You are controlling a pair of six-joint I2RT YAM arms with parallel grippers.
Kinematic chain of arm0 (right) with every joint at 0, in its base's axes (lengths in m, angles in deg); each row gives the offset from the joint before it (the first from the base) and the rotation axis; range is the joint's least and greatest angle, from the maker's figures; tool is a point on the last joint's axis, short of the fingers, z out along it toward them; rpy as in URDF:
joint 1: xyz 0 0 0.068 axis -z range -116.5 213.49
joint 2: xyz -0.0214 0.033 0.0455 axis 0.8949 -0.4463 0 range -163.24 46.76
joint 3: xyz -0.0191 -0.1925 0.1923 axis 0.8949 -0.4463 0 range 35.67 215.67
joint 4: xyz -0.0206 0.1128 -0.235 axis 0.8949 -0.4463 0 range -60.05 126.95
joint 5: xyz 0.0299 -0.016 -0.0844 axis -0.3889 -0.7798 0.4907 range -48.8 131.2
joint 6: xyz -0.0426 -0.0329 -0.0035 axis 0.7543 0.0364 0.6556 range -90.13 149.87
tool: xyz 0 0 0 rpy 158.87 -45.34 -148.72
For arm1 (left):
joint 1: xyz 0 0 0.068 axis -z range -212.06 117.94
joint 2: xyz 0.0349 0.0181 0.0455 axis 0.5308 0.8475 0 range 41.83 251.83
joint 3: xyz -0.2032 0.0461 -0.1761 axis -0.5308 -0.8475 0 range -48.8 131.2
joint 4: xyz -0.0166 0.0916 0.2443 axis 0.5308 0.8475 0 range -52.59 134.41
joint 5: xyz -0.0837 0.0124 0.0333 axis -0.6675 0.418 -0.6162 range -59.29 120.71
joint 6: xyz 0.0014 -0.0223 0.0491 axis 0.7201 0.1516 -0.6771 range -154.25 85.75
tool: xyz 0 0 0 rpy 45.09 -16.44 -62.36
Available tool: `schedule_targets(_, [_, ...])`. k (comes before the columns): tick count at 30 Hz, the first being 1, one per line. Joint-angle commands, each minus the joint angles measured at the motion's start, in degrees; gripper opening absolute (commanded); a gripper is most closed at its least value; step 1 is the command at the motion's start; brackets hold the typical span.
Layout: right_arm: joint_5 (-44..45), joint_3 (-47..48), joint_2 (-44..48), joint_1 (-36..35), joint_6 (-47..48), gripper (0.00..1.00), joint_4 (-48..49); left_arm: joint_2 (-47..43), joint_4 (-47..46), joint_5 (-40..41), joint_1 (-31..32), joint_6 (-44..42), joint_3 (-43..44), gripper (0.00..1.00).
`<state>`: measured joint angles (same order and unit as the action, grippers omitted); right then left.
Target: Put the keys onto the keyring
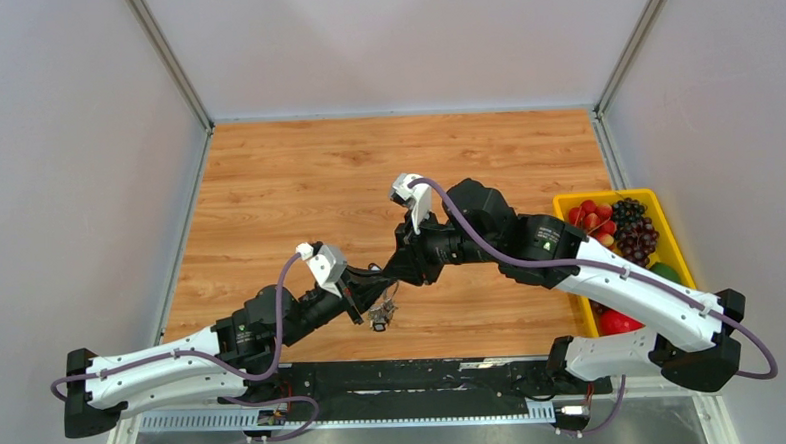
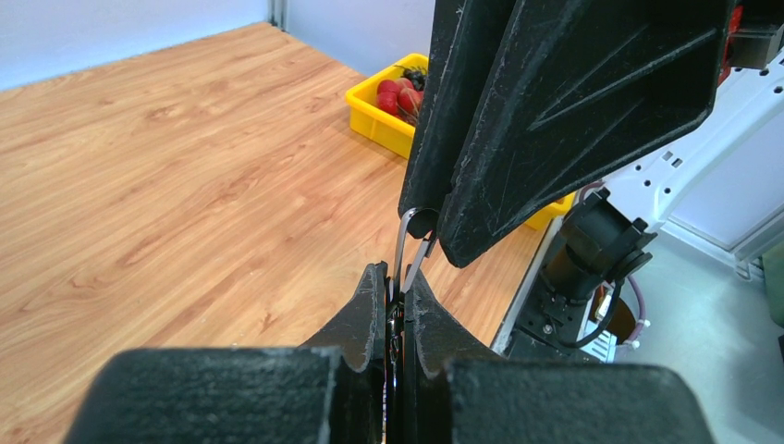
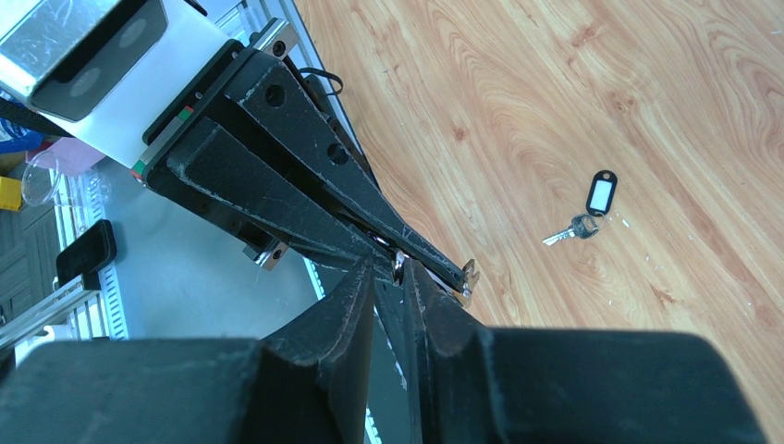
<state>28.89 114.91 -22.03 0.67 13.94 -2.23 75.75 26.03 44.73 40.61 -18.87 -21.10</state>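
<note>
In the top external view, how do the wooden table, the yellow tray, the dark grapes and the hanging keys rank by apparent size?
Largest to smallest:
1. wooden table
2. yellow tray, partly behind the right arm
3. dark grapes
4. keys

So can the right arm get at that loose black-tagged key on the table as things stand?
Probably not yet. The right gripper is just opening around the keyring, which the left gripper pinches, so it must let go first. The black-tagged key itself lies in the open on the table.
</note>
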Motion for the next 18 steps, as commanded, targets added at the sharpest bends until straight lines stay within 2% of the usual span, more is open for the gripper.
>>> schedule_targets(1, [0.3, 2.4, 1.6, 0.1, 0.8, 0.21, 1.2, 0.0, -3.2, -0.1, 0.1, 1.0, 2.1, 0.00])
schedule_targets(8, [0.3, 2.6, 1.6, 0.1, 0.8, 0.21, 1.5, 0.2, -3.1, 0.0, 0.1, 1.0, 2.2, 0.00])
schedule_targets(18, [0.6, 2.7, 1.8, -0.4, 1.0, 0.15, 1.8, 0.9, -3.3, -0.2, 0.1, 0.9, 2.5, 0.00])
